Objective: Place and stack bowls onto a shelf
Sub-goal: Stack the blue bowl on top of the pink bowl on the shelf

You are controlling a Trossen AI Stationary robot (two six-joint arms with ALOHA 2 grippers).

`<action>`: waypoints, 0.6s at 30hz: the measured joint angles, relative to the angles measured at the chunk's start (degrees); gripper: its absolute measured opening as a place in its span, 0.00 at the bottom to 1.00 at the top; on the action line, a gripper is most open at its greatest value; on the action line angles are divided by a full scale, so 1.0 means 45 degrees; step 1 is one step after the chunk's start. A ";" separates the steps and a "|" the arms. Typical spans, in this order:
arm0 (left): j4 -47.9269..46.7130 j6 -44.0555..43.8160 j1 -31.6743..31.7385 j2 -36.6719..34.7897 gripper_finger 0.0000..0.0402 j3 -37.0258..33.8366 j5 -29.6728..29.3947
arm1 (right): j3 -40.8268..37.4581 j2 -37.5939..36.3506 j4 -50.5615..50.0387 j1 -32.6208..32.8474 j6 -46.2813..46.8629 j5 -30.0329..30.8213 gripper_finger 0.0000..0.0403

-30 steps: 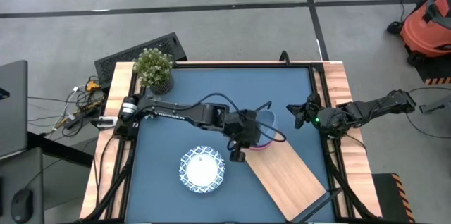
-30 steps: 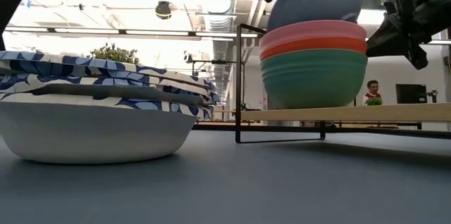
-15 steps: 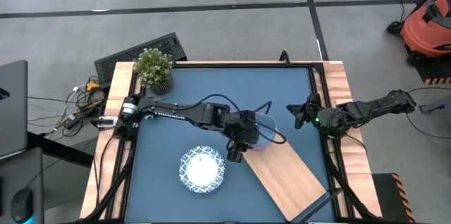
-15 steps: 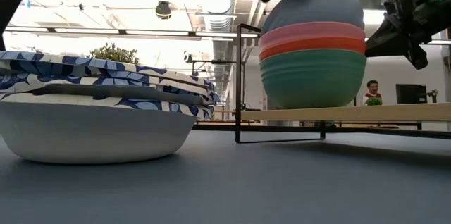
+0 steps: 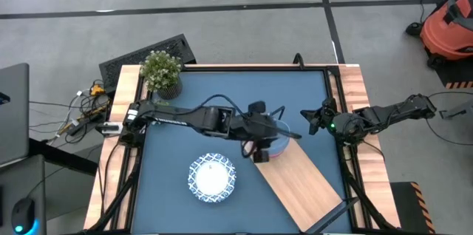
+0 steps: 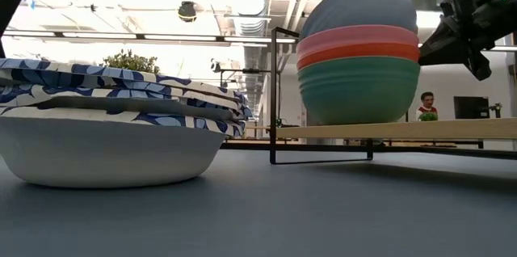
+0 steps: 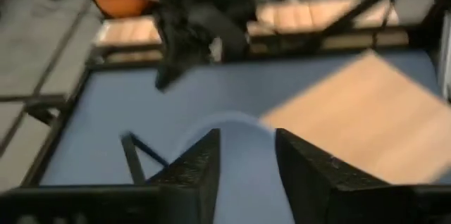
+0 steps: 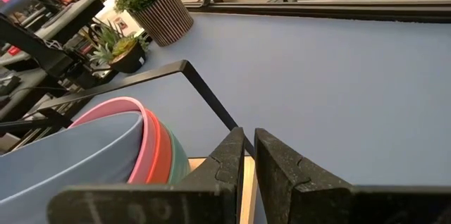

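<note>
On the far end of the light-wood shelf [image 5: 307, 187] stands a stack of bowls: green [image 6: 355, 87] at the bottom, then red [image 6: 359, 53] and pink [image 6: 359, 39]. A pale blue bowl [image 6: 359, 2] sits tilted in the pink one. My left gripper [image 7: 246, 175] hovers open just above the stack [image 5: 279, 135], touching nothing. Blue-and-white patterned bowls [image 5: 212, 178] rest stacked on the table, near the front left. My right gripper [image 8: 248, 157] waits shut at the table's right side [image 5: 314, 119].
A potted plant [image 5: 161, 72] stands at the far left corner. The shelf's black wire frame [image 6: 275, 95] rises beside the stack. Open blue tabletop [image 5: 222, 91] lies between the plant and the shelf. A person [image 6: 426, 105] shows in the room behind.
My left gripper has opened and let go of the pale blue bowl, then risen out of the low view. The bowl has sunk from above the stack into the pink bowl and now sits there tilted.
</note>
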 joint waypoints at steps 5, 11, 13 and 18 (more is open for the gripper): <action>0.2328 -0.0029 -0.0215 0.0004 0.04 -0.1221 -0.0252 | 0.0000 0.0005 0.0000 0.0000 0.0027 -0.0005 0.16; 0.4294 -0.1397 -0.0564 0.0005 0.00 -0.2972 -0.3635 | 0.0000 0.0000 0.0000 0.0000 0.0022 -0.0005 0.16; 0.4665 -0.1570 -0.0674 0.0010 0.00 -0.3345 -0.4386 | 0.0000 0.0005 -0.0005 0.0000 0.0022 -0.0007 0.16; 0.6076 -0.2328 -0.0965 0.0015 0.00 -0.3821 -0.5046 | 0.0000 0.0004 -0.0196 0.0000 0.0017 -0.0005 0.16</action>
